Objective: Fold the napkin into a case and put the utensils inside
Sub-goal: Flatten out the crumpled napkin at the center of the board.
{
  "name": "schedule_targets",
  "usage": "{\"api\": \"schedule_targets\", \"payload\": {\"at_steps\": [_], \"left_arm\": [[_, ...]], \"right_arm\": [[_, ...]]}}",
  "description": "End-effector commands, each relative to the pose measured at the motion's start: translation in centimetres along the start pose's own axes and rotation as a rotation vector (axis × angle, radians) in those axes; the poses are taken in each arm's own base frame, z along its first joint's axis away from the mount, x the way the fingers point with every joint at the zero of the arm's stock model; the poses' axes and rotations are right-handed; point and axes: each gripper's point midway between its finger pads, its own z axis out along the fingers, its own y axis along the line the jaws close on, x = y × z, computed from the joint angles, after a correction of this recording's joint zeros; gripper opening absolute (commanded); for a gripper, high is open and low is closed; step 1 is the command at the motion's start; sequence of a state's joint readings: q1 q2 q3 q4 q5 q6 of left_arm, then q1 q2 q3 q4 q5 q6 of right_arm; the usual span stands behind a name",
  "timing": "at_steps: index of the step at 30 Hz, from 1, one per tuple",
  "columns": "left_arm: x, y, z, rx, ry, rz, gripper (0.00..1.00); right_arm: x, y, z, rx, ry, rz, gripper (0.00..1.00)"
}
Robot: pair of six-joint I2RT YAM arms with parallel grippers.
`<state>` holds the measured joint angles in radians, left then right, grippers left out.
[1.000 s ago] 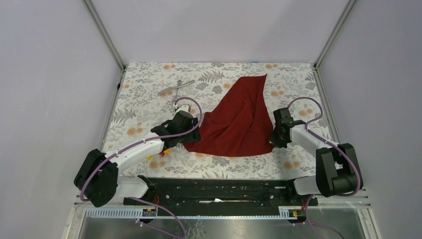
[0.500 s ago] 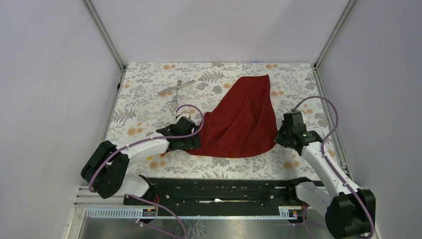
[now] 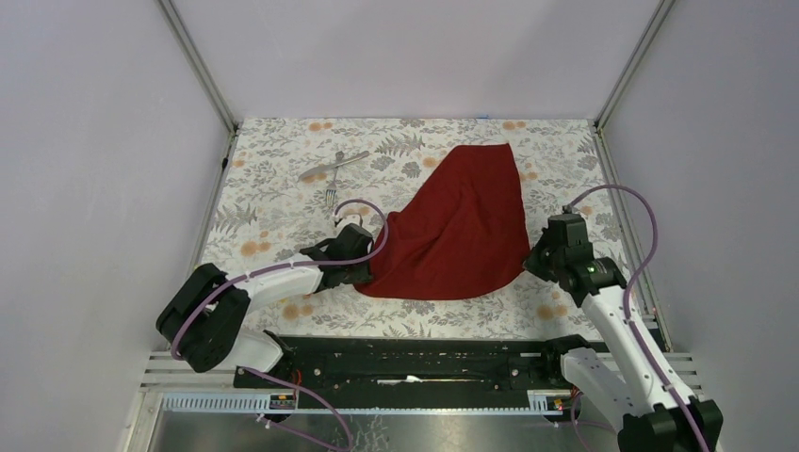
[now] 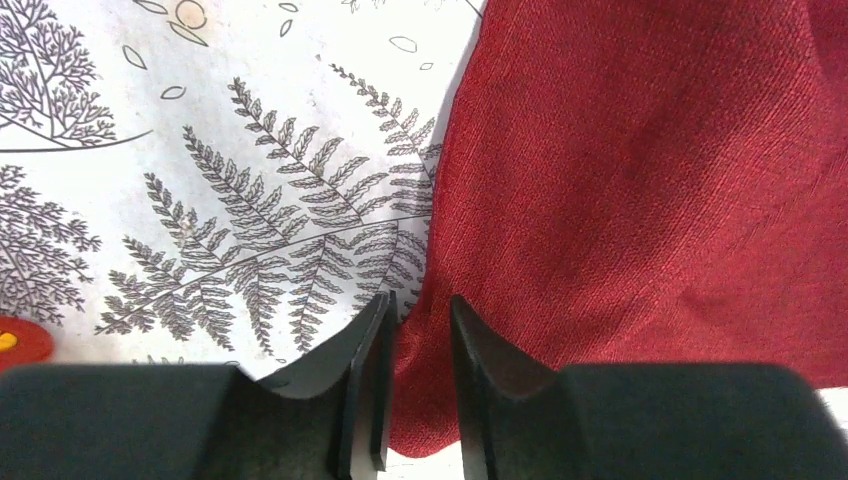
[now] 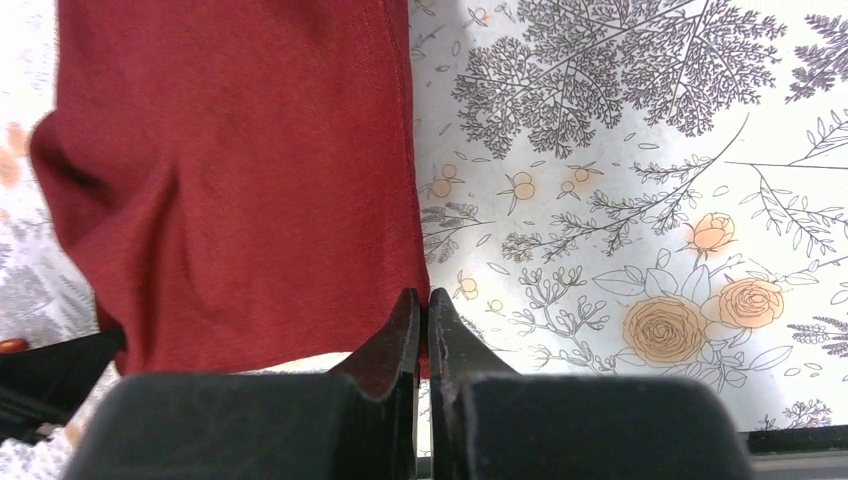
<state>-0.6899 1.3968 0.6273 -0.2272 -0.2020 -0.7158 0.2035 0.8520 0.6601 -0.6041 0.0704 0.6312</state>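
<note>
The dark red napkin [image 3: 462, 226] lies spread on the floral table, its far corner pointing away from the arms. My left gripper [image 3: 363, 271] is closed on its near left corner; in the left wrist view the fingers [image 4: 420, 310] stand a little apart with bunched cloth [image 4: 650, 180] filling the gap. My right gripper [image 3: 539, 262] is shut on the near right edge; in the right wrist view the jaws [image 5: 422, 300] pinch the cloth's hem [image 5: 230, 180]. The silver utensils [image 3: 332, 169], one of them a fork, lie at the far left. No folded case is in view.
A small red object [image 4: 15, 340] lies left of my left gripper. Grey walls enclose the table on three sides. The black base rail [image 3: 405, 358] runs along the near edge. Bare tablecloth [image 3: 273, 217] lies between the utensils and the left arm.
My right gripper has lifted the napkin's near right corner. My left gripper has come down onto the napkin's near left corner.
</note>
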Motion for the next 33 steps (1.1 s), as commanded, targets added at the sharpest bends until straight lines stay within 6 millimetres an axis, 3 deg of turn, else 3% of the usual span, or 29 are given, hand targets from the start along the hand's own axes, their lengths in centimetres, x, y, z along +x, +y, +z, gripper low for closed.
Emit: {"api": "schedule_targets", "payload": {"at_steps": [1,4,7,11,14,19,23,25,27,30,33], "left_arm": [[3.0,0.3,0.0,0.017,0.107,0.007,0.24],[0.3,-1.1,-2.0,0.054,0.051,0.036,0.01],[-4.7,-3.9,-6.3,0.145,-0.074,0.053,0.0],[-12.8,-7.6,-16.4,0.317,-0.329,0.049,0.0],[-17.0,-9.2,-24.5,0.454,-0.509,0.04,0.0],[-20.1,-10.2,-37.0,0.701,-0.738,0.034,0.0],[-21.3,-10.5,-43.3,0.822,-0.856,0.024,0.0],[-22.1,-10.9,-44.8,0.852,-0.895,0.024,0.0],[-23.3,-11.6,-45.1,0.858,-0.927,0.021,0.0],[-26.0,-12.0,-40.6,0.692,-0.885,-0.051,0.0],[-28.5,-11.4,-34.6,0.449,-0.819,-0.123,0.0]], "right_arm": [[-2.5,0.8,-3.2,-0.029,-0.107,0.048,0.0],[-4.2,1.3,-5.6,-0.053,-0.185,0.051,0.0],[-6.6,2.1,-9.0,-0.089,-0.276,0.033,0.0],[-10.4,4.4,-15.6,-0.208,-0.445,0.021,0.0],[-12.2,6.3,-20.8,-0.343,-0.55,0.002,0.0],[-13.4,9.0,-30.2,-0.603,-0.726,-0.037,0.0],[-13.9,9.8,-36.1,-0.751,-0.855,-0.033,0.0],[-14.5,9.9,-37.6,-0.775,-0.902,-0.017,0.0],[-16.3,9.2,-37.0,-0.702,-0.949,0.042,0.0],[-19.4,7.6,-33.7,-0.493,-0.972,0.116,0.0],[-22.7,6.7,-28.3,-0.238,-0.955,0.115,0.0]]}}
